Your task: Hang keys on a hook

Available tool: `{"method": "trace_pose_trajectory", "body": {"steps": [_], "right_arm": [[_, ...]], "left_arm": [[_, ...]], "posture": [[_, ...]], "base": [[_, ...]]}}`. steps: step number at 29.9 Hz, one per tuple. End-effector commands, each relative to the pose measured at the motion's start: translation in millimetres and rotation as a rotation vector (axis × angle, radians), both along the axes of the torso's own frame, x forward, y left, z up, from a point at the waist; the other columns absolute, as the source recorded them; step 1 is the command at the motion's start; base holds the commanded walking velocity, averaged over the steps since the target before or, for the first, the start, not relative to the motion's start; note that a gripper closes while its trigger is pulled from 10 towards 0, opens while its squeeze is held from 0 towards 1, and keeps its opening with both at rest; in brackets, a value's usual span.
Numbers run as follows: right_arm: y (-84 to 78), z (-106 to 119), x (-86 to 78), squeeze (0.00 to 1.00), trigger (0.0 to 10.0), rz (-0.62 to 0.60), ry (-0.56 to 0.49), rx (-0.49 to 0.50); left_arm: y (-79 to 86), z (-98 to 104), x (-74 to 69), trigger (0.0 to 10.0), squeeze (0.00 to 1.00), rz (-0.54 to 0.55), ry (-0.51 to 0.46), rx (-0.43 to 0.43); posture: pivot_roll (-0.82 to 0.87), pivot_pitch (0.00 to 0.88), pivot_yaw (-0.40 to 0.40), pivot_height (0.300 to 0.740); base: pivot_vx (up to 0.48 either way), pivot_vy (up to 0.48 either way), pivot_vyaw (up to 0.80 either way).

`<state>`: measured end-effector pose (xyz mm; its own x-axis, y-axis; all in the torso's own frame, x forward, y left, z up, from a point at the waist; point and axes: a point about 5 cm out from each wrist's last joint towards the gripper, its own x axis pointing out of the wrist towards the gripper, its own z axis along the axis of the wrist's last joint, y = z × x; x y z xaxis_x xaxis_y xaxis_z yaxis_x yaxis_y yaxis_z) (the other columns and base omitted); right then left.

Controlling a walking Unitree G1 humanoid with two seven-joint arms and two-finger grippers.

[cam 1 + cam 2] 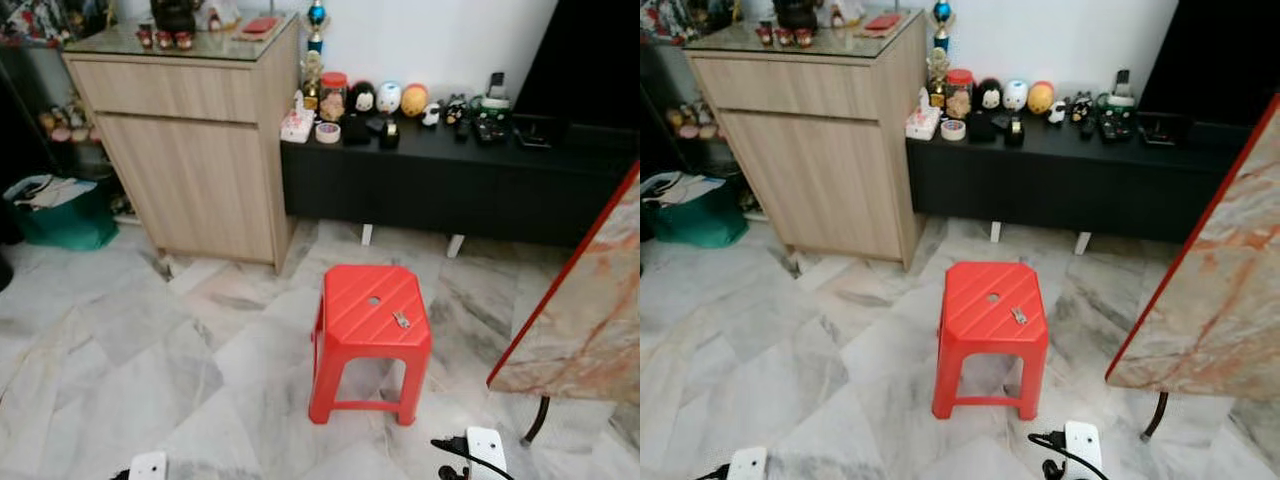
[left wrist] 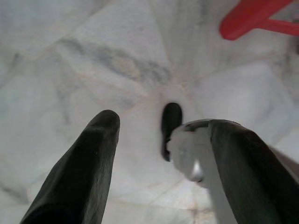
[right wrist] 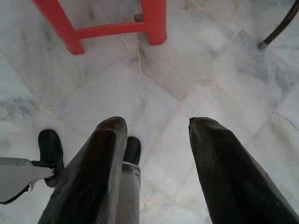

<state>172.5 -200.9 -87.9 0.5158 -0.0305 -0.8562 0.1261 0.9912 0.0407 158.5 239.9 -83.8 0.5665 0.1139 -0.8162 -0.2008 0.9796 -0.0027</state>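
A red stool [image 1: 371, 340] of smooth moulded plastic with a ribbed seat holds small silvery metal keys [image 1: 401, 320]. The floor [image 1: 130, 370] is polished grey-veined marble tile with a soft sheen. A cabinet [image 1: 195, 150] of pale matt wood grain carries a glossy glass top. The low sideboard [image 1: 450, 180] is matt black. A tabletop [image 1: 590, 310] looks like pinkish veined stone. Matt black gripper fingers [image 3: 105, 172] hang above the tiles.

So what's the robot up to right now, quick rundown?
Both claws open, empty, hanging over the floor: left claw, right claw. Keys on the red stool ahead, untouched. Nothing between.
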Motion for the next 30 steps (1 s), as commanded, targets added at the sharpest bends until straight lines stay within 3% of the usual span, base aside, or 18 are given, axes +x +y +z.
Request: {"method": "trace_pose_trajectory", "body": {"steps": [1, 8, 14, 20, 25, 30], "right_arm": [[-2.1, 0, -0.9, 0.00, 10.0, -0.011, 0.001, -0.002], [-2.1, 0, -0.9, 0.00, 10.0, -0.009, 0.002, -0.003], [-2.1, 0, -0.8, 0.00, 10.0, -0.001, 0.003, -0.005], [-2.0, 0, -0.6, 0.00, 10.0, 0.008, 0.004, -0.006], [-2.2, 0, -0.5, 0.00, 10.0, 0.009, 0.003, -0.007], [-2.2, 0, -0.6, 0.00, 10.0, 0.012, 0.005, -0.007]], "left_arm": [[-0.9, -2, -2.7, 10.0, 0.00, -0.006, 0.023, 0.006], [13.7, 3, -3.0, 10.0, 0.00, 0.001, 0.010, 0.017], [28.9, 2, -18.0, 10.0, 0.00, 0.016, 0.026, 0.027], [20.1, -2, -21.3, 10.0, 0.00, 0.014, 0.043, 0.021], [4.0, -3, -9.9, 10.0, 0.00, -0.001, 0.033, 0.006], [1.9, -1, -2.1, 10.0, 0.00, -0.006, 0.019, 0.005]], "posture": [[0.11, 0.000, -0.053, 0.740], [0.11, 0.000, -0.054, 0.740], [0.11, 0.000, -0.054, 0.740], [0.11, 0.000, -0.054, 0.740], [0.11, 0.000, -0.056, 0.740], [0.11, 0.000, -0.056, 0.740]], "base": [[0.000, 0.000, 0.00], [0.137, 0.000, 0.00], [0.242, 0.000, 0.00], [0.246, 0.000, 0.00], [0.250, 0.000, 0.00], [0.252, 0.000, 0.00]]}}
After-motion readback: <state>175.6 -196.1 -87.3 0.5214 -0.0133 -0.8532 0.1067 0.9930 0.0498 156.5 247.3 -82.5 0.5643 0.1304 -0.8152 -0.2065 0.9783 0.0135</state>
